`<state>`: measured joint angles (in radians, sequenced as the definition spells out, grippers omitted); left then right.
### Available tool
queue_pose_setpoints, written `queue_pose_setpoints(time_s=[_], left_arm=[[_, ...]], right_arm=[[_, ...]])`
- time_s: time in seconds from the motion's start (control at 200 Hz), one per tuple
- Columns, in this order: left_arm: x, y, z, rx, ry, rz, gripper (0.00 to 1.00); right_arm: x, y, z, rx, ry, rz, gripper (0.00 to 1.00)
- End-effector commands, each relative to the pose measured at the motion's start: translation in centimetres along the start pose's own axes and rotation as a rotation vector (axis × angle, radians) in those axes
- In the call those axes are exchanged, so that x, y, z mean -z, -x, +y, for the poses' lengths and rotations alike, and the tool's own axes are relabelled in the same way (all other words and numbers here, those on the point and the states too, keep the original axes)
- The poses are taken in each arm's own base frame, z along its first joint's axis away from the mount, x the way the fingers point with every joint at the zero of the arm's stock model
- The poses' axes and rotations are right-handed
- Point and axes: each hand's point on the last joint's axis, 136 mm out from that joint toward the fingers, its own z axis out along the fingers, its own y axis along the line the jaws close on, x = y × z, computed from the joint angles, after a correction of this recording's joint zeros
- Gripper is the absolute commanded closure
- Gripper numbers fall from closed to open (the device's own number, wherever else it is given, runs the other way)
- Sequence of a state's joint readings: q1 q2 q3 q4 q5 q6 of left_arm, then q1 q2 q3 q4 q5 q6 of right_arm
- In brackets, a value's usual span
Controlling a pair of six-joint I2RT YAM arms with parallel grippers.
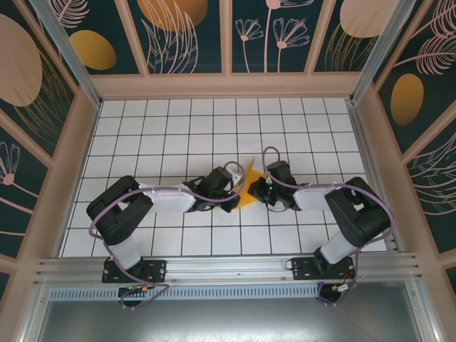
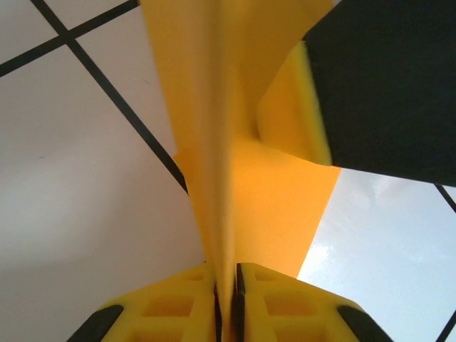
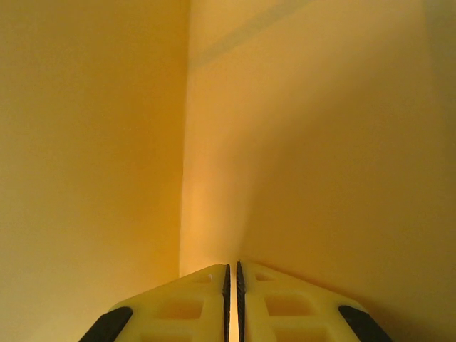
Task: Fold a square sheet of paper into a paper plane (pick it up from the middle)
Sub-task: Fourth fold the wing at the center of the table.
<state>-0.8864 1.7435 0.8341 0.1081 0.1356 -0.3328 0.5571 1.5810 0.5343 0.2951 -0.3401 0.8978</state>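
Observation:
The orange-yellow sheet of paper (image 1: 250,187) rests on the tiled table (image 1: 178,135), between both grippers, folded up with a pointed tip towards the back. My left gripper (image 1: 232,197) comes in from the left. In the left wrist view its yellow fingers (image 2: 185,299) are shut on a raised crease of the paper (image 2: 214,142). My right gripper (image 1: 262,191) comes in from the right and is nearly shut with nothing pinched; its tips (image 3: 231,269) press against the paper. One of its fingers (image 2: 296,107) presses the paper opposite my left gripper.
White tiles with a black grid cover the table. Patterned walls (image 1: 228,35) close it in at the back and sides. A metal rail (image 1: 228,267) runs along the near edge, where the two arm bases are bolted.

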Motion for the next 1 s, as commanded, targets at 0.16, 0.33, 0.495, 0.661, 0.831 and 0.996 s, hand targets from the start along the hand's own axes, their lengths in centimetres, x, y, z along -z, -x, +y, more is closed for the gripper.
queue_pose_setpoints(time_s=[0.16,0.33,0.495,0.661,0.831,0.996], left_arm=[[-0.3,0.8,-0.5,-0.049,0.017,0.003,0.77],[0.2,1.4,-0.8,-0.047,0.008,-0.015,0.74],[0.0,1.3,-1.0,-0.043,-0.005,-0.017,0.83],[-0.1,1.3,-1.4,-0.041,-0.027,-0.013,0.82],[-0.1,1.0,-1.1,-0.042,-0.011,-0.002,0.93],[0.2,0.4,0.2,0.002,0.055,0.0,0.98]], right_arm=[[-0.8,0.6,-0.1,0.038,-0.025,0.007,0.86],[-0.9,0.5,-0.4,0.043,-0.034,0.012,0.87],[-1.0,0.4,-0.6,0.044,-0.036,0.016,0.87],[-1.4,0.2,-0.9,0.05,-0.043,0.027,0.87],[-1.7,0.1,-0.6,0.065,-0.029,0.042,0.87],[-2.2,0.0,0.4,0.115,0.013,0.072,0.87]])
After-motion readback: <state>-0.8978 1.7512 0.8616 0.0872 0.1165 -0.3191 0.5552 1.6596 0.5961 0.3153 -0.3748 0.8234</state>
